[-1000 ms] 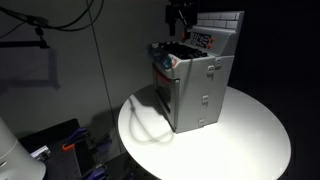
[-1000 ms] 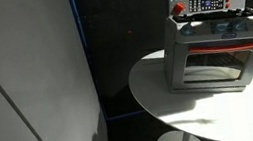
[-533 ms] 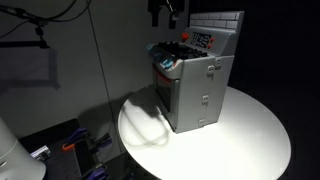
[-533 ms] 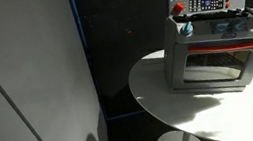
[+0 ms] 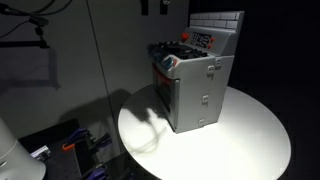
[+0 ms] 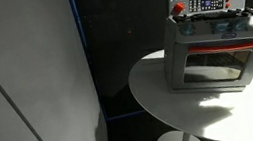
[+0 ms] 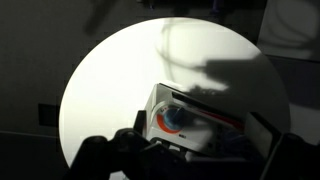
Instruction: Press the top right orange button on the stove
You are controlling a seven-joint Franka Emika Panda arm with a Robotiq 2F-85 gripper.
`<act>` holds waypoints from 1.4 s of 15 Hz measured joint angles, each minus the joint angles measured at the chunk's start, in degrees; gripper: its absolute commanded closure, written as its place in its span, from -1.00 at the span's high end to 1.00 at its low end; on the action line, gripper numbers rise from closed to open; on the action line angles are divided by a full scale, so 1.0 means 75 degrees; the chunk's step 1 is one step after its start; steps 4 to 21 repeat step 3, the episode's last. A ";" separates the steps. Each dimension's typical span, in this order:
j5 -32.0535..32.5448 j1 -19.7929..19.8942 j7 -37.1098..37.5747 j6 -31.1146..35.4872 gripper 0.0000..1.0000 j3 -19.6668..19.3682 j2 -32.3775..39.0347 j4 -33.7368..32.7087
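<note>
The small grey toy stove [image 5: 200, 90] stands on a round white table [image 5: 250, 135], and it shows in both exterior views [image 6: 215, 52]. Its pale tiled back panel carries a dark control strip [image 6: 208, 5] with an orange-red button [image 6: 179, 8] at one end. My gripper [image 5: 153, 5] hangs high above the stove's front corner, mostly cut off by the frame's top edge. It touches nothing. In the wrist view the dark fingers [image 7: 190, 152] stand apart and frame the stove [image 7: 185, 118] far below.
The table's edge [image 6: 166, 100] drops to a dark floor. A tall grey panel [image 6: 28, 85] stands beside the table. Cables hang in the air and gear [image 5: 65, 145] lies beside the table. A black backdrop stands behind the stove.
My gripper has risen from just above the stove's control strip and drifted sideways toward the frame's top edge. Its shadow on the table has shifted.
</note>
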State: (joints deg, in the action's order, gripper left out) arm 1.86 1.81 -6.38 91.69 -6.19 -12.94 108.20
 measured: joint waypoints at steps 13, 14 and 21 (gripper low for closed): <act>0.0003 0.0020 0.0000 0.0004 1.00 0.0000 -0.0219 0.0215; 0.0003 0.0020 0.0000 0.0004 1.00 0.0000 -0.0219 0.0215; 0.0003 0.0020 0.0000 0.0004 1.00 0.0000 -0.0219 0.0215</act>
